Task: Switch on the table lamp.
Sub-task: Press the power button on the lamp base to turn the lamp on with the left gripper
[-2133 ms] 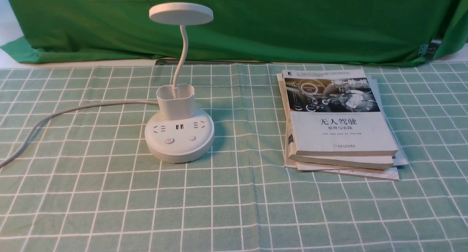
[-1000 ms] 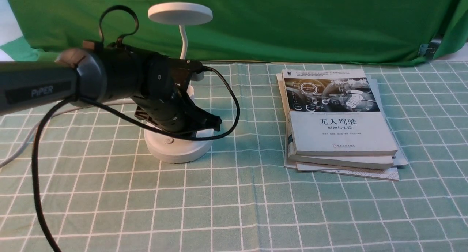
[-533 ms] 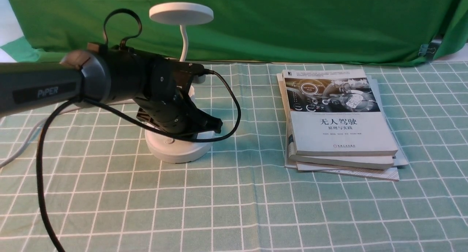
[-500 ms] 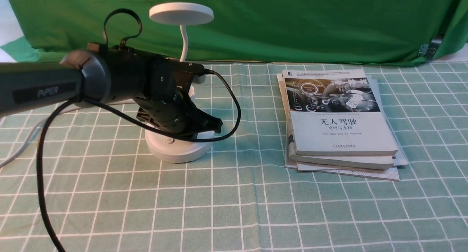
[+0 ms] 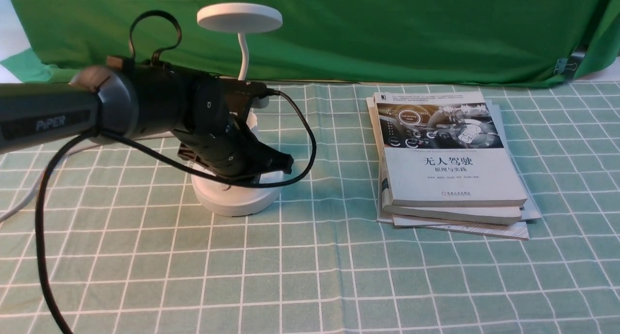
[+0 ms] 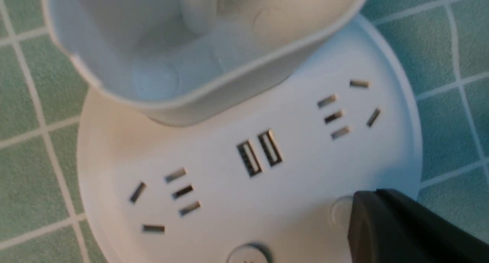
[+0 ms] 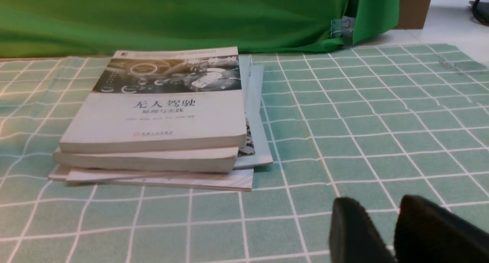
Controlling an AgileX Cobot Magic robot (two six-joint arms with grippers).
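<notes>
The white table lamp stands left of centre, its disc head (image 5: 240, 17) unlit on a thin gooseneck (image 5: 242, 53). My left arm reaches in from the left and hides the cup holder and most of the round base (image 5: 237, 200). The left wrist view shows the cup holder (image 6: 172, 64), the sockets and two round buttons. My left gripper (image 6: 365, 205) is shut, its tip covering part of the right-hand button (image 6: 338, 213). I cannot tell whether it touches. The other button (image 6: 248, 255) is uncovered. My right gripper (image 7: 386, 207) is slightly open and empty, low over the cloth.
A stack of books (image 5: 448, 159) lies to the right of the lamp, also ahead of the right gripper as the stack of books (image 7: 153, 114). The lamp's white cord (image 5: 19, 200) runs off to the left. A green backdrop (image 5: 387, 33) closes off the far side.
Two seconds ago no arm was in view. My left arm has come in from the left over the lamp base. In the last half second it shifted slightly leftward.
</notes>
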